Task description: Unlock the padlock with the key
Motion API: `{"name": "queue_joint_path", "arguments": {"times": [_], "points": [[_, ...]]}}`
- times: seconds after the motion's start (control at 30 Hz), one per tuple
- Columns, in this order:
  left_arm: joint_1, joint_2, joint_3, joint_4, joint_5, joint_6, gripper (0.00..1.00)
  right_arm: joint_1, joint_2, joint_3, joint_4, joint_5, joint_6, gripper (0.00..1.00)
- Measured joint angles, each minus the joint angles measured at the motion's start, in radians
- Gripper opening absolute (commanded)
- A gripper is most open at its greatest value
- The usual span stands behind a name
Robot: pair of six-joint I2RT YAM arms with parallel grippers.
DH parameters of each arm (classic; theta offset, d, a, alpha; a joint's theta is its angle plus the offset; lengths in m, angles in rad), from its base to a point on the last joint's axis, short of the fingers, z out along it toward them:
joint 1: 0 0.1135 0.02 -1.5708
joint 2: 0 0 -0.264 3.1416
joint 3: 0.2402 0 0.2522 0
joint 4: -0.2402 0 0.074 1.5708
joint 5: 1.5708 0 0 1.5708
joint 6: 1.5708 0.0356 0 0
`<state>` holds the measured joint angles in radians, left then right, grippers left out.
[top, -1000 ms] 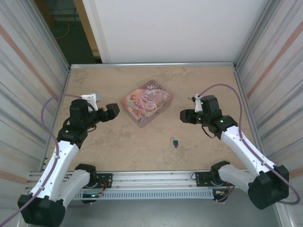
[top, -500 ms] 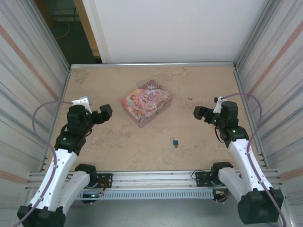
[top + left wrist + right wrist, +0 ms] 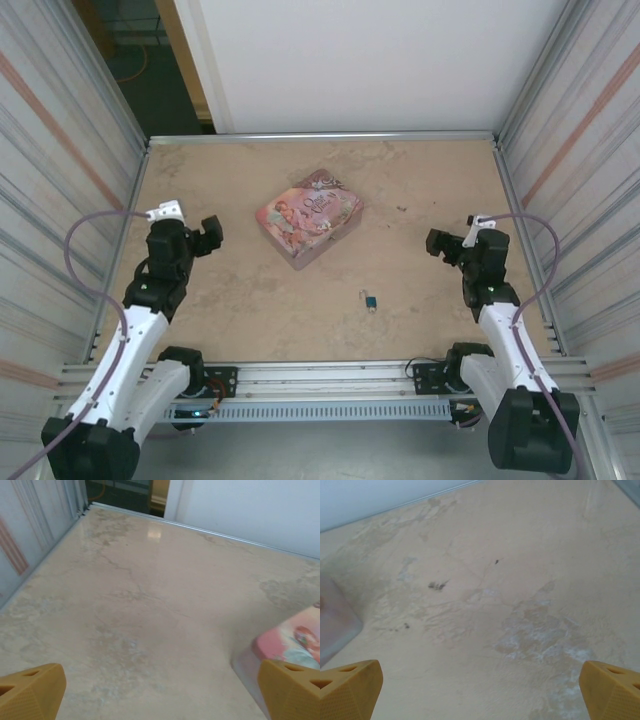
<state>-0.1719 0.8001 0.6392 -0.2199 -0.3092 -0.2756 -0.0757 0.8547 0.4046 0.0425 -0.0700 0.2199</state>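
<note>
Padlock (image 3: 370,300) lies on tabletop (image 3: 250,310), leftward and nearer bases from right pincer (image 3: 436,243), farther from left pincer (image 3: 210,232); both pincers wide, empty; long axis unclear.

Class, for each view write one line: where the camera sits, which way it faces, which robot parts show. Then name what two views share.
Top external: above and behind the robot, looking down on the table; left arm, right arm, left gripper, right gripper.
Left wrist: on the left arm, facing the far-left corner; its orange fingertips show.
Right wrist: on the right arm, facing the back wall; its orange fingertips show.
Shared: the pink tin, in top and left wrist views.
</note>
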Motion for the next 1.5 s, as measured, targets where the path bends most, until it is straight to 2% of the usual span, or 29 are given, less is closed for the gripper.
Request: {"name": "queue_joint_path", "arguments": {"times": [0.27, 0.53, 0.83, 1.3, 1.5], "points": [[0.000, 0.150, -0.083, 0.184, -0.082, 0.125, 0.99, -0.023, 0.198, -0.117, 0.311, 0.043, -0.053, 0.99], [0.000, 0.264, -0.142, 0.331, -0.085, 0.185, 0.99, -0.023, 0.413, -0.122, 0.573, 0.020, -0.075, 0.99], [0.000, 0.303, -0.184, 0.439, -0.084, 0.230, 0.99, -0.022, 0.663, -0.129, 0.880, -0.029, -0.091, 0.99], [0.003, 0.380, -0.191, 0.549, -0.071, 0.281, 0.99, 0.004, 0.681, -0.001, 0.780, -0.023, -0.102, 0.99], [0.032, 0.449, -0.191, 0.593, -0.008, 0.283, 0.99, 0.005, 0.682, -0.001, 0.768, -0.011, -0.103, 0.99]]}}
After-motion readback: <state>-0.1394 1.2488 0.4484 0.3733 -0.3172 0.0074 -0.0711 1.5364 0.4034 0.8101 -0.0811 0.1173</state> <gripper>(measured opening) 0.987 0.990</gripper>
